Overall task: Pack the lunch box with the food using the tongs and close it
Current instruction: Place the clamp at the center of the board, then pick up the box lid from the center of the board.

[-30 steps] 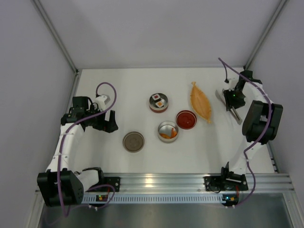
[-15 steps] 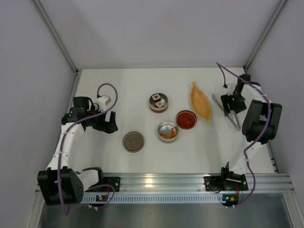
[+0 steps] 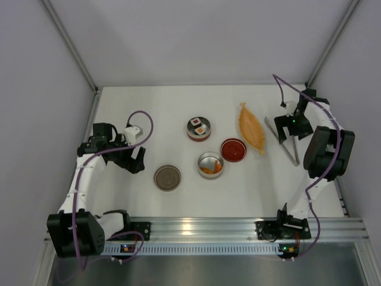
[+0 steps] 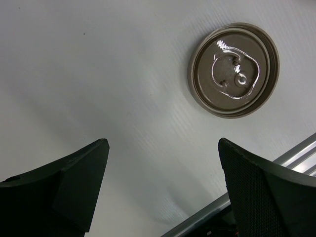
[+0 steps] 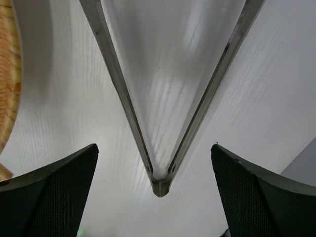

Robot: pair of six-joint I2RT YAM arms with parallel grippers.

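The tongs point(image 5: 160, 182) lie flat on the white table, their two arms spread in a V. Their joined end lies in front of my right gripper's fingers without touching either. My right gripper point(image 5: 155, 197) is open and hovers over them at the far right point(image 3: 292, 126); one tong arm point(image 3: 292, 156) pokes out below it. A round lunch box tin point(image 3: 199, 136) holds food: two white blocks, one with a red and one with an orange centre. A second tin point(image 3: 203, 158) holds orange chunks point(image 3: 210, 170). My left gripper point(image 3: 134, 157) is open and empty, left of a brown lid point(image 4: 234, 69).
An orange boat-shaped tray point(image 3: 251, 128) lies between the tins and the tongs. A red round container point(image 3: 233, 149) sits beside the second tin. The brown lid point(image 3: 167, 177) lies flat near the front. Enclosure walls stand close on the right, and a metal rail point(image 3: 238, 229) runs along the near edge.
My right gripper has opened wide and let go of the tongs, which have sprung apart on the table. The left gripper has shifted slightly.
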